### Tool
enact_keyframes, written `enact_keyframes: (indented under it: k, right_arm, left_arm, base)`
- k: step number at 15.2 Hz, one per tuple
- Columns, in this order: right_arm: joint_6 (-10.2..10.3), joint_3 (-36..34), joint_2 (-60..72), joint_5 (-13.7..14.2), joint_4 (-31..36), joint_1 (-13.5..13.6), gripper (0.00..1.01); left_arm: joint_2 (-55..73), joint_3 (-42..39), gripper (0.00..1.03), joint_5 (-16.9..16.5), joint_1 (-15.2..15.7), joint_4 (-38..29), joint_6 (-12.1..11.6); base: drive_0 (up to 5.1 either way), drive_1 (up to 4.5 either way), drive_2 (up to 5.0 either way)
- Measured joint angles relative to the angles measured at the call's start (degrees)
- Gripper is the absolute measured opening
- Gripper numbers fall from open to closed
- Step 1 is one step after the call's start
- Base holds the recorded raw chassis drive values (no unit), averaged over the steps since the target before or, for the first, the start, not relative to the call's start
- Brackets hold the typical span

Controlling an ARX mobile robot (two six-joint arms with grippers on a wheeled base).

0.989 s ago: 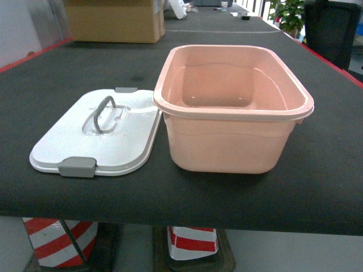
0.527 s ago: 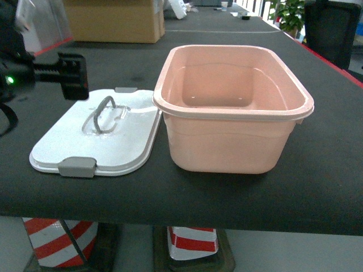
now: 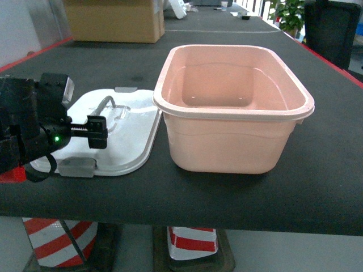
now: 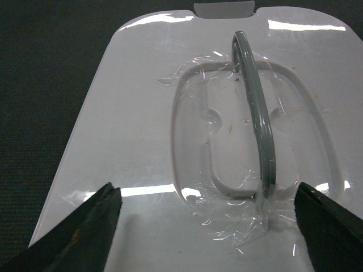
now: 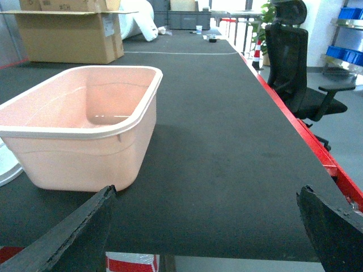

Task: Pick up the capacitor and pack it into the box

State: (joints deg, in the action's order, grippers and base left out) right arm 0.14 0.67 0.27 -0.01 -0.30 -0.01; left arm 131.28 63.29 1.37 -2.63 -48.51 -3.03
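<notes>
Hovering over the white lid (image 3: 122, 133), my left pincer (image 4: 204, 221) has its jaws spread wide, one dark fingertip (image 4: 85, 226) at the near left of the wrist view and the other at the near right, with the near end of the lid's grey handle and crinkled clear film showing between them. The lid lies flat on the black table (image 3: 317, 170), just left of the box (image 3: 232, 113), its right edge close against the box's near-left corner. Its grey handle (image 4: 258, 130) stands upright out of an oval recess, running from far to near, and crinkled clear film clings around the recess. One grey clip (image 4: 224, 8) sits at the lid's far edge; another grey clip (image 3: 76, 167) at the near edge is partly hidden behind my left arm in the head view.

My right pincer (image 5: 207, 226) is also wide open and holds nothing, its two dark fingertips showing at the lower corners of its wrist view, with bare black table ahead of it. It does not appear in the head view.

The box stands upright with its mouth open and its pale pink inside bare. I cannot see any capacitor in these views.

Far off to the left sits a brown cardboard carton (image 3: 113, 20); to the far right a black office chair (image 5: 295, 62) stands beside the table's red edge.
</notes>
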Motion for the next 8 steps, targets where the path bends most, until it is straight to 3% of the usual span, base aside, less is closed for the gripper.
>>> enact_keyframes:
  k: [8]
  right_arm:
    - [0.0, 0.0, 0.0, 0.0, 0.0, 0.0, 0.98]
  left_arm:
    - [3.3, 2.4, 0.03, -1.5, -0.3, -4.0, 0.4]
  base:
    - [0.0, 0.00, 0.0]
